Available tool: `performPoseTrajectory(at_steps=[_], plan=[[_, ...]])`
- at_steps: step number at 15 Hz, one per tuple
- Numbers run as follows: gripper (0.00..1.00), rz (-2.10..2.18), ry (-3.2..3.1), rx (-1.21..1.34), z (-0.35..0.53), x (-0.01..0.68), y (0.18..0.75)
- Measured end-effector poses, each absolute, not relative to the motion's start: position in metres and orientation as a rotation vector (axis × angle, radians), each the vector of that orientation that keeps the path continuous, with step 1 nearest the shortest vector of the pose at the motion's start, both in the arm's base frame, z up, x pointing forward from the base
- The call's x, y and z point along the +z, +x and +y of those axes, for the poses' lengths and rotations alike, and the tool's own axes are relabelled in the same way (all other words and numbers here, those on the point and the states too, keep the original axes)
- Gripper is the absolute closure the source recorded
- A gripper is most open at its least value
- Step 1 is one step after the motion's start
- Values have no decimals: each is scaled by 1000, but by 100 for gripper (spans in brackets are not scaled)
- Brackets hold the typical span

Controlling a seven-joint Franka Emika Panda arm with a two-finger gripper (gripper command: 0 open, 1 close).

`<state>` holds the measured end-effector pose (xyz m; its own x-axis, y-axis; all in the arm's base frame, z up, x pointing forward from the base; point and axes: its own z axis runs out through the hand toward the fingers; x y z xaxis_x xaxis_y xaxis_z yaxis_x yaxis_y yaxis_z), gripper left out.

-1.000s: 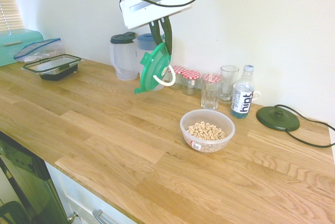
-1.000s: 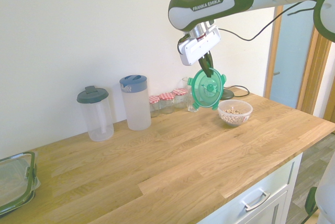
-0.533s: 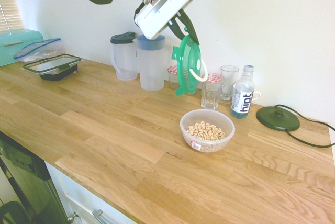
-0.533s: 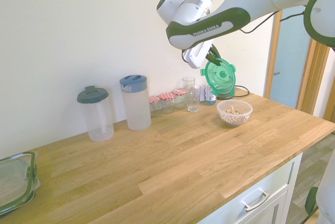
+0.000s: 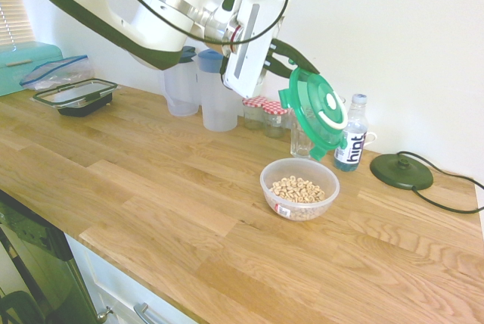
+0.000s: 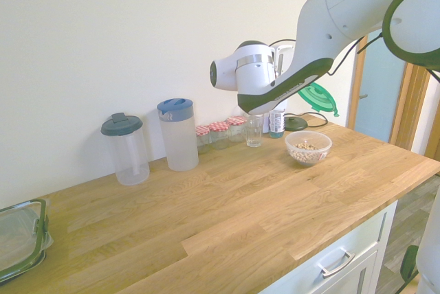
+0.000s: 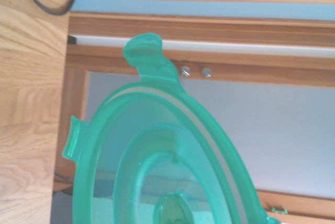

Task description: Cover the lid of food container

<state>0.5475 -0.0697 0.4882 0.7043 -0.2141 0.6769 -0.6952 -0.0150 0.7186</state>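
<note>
Pincer (image 5: 291,63) clenched on lid (image 5: 318,112), tilted in air above bowl (image 5: 299,188) near surface's (image 5: 151,188) back edge; lowering, levelling, seating left.

green lid (image 5: 318,112) tilted above cereal bowl (image 5: 299,188), apparently apart

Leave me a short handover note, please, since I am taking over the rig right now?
Gripper: shut on the green lid, held by its edge in the air.
Lid: tilted, above and just behind the food container, not touching it.
Food container: open on the wooden counter, cereal rings inside, in front of the water bottle.
Done: lid picked up and brought near the bowl.
Left: level the lid, centre it over the rim, lower, press on, release.
</note>
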Motion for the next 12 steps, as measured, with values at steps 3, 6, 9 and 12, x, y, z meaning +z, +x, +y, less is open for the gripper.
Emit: performPoseTrajectory(at_steps=[3, 6, 9, 12], plan=[[100, -739, 1540, 456, -70, 455, 559], [100, -723, 1524, 467, -62, 421, 567], [100, -730, 1459, 428, -61, 408, 562], [100, -726, 1437, 380, -60, 396, 555]])
